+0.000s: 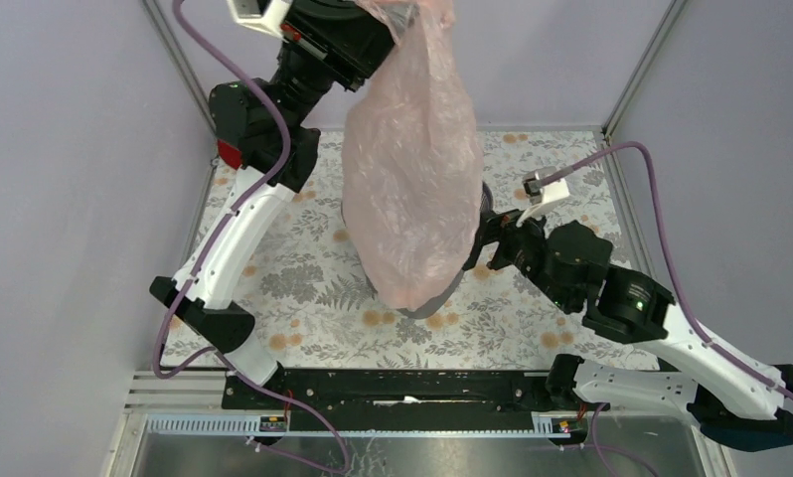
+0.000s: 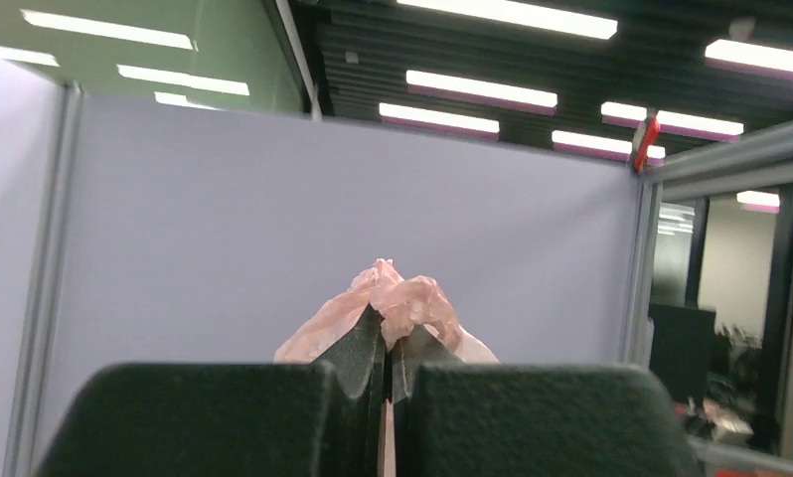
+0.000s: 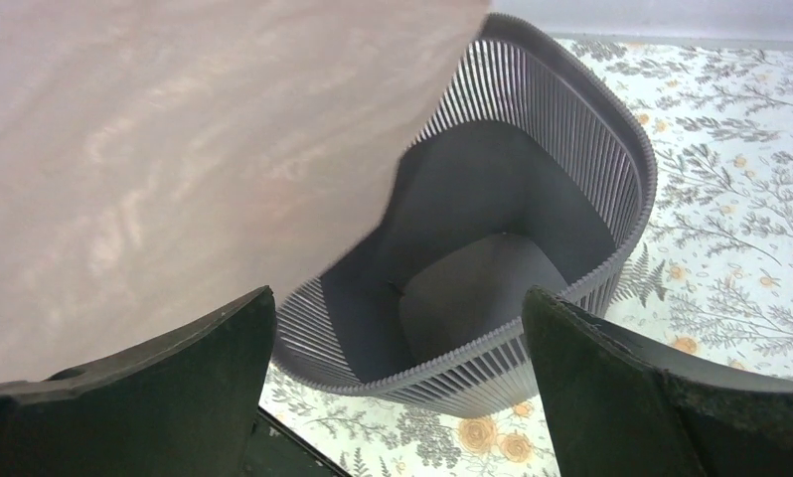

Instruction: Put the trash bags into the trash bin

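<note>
Your left gripper (image 2: 388,336) pinches the trash bag (image 1: 417,179) by its top; it hangs long-axis vertical, bottom seemingly over the trash bin (image 3: 571,179). Your right gripper (image 3: 397,298) gapes alongside.

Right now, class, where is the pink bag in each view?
Top: bag hangs from top centre to mid-frame.
Left wrist: bag's bunched tip, pinched between the fingers, bottom centre.
Right wrist: bag fills the upper left.
Shared landmark: floral tabletop, top and right wrist only.
</note>
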